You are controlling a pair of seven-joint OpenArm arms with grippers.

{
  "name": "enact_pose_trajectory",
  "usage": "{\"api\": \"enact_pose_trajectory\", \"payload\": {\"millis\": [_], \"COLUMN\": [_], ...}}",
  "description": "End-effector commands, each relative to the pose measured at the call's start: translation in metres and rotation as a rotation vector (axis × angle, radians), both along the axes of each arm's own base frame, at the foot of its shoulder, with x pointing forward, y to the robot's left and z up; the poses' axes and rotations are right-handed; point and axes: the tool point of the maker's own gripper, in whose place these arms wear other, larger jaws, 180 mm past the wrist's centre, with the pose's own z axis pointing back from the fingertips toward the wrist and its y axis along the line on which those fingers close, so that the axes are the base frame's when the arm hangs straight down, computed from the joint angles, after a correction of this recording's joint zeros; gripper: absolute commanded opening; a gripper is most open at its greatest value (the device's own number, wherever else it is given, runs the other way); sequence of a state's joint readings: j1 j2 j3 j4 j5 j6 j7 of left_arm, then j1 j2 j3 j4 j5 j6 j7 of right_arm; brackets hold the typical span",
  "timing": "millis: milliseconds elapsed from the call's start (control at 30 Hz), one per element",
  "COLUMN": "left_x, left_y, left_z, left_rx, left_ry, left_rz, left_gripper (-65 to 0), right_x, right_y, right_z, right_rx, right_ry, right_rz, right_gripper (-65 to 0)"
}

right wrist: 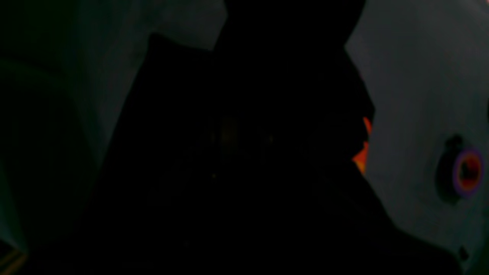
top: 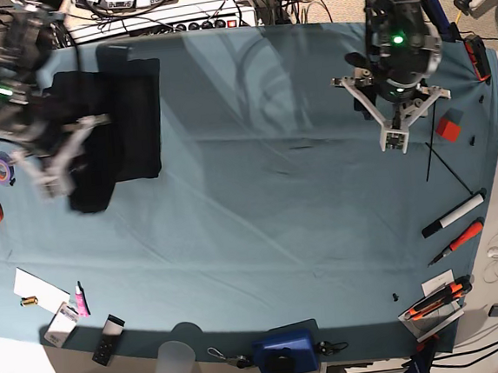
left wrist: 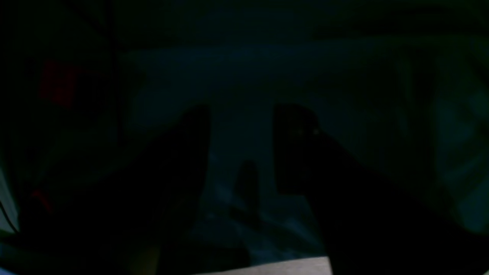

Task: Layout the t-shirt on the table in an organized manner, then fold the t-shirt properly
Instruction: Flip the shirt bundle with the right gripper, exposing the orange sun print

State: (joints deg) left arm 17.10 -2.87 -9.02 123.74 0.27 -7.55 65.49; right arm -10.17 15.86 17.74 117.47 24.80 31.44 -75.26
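Black soft fabric t-shirt (top: 109, 129) lies bunched at our teal-clothed table's (top: 261, 220) far corner. Our right gripper (top: 55, 164) pinches its edge; our left gripper (top: 380, 114) hangs spread, empty. Lifting one-handed, we risk dragging it off.

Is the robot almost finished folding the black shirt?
No, not yet. The t-shirt still looks bunched in an unfolded dark heap at the far corner of the table. The right gripper is at one hanging flap, though blur hides whether it grips. The left gripper hangs open over bare cloth. Spreading the shirt flat and folding it seem left.
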Motion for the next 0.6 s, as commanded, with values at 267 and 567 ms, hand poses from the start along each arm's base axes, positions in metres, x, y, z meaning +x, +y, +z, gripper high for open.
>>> {"api": "enact_pose_trajectory", "payload": {"millis": [267, 567], "left_x": [0.006, 0.009], "left_y": [-0.006, -0.007], "left_z": [0.009, 0.012], "left_rx": [-0.034, -0.037], "left_ry": [-0.041, -0.067], "left_rz": [-0.011, -0.013], "left_gripper": [-37.3, -37.3], "right_x": [0.005, -0.007], "right_y": [0.050, 0.061], "right_z": [-0.001, 0.064], "right_rx": [0.023, -0.071], "right_ry": [-0.014, -0.198], "right_rz": [0.177, 0.230], "right_gripper": [-44.4, -44.4]}}
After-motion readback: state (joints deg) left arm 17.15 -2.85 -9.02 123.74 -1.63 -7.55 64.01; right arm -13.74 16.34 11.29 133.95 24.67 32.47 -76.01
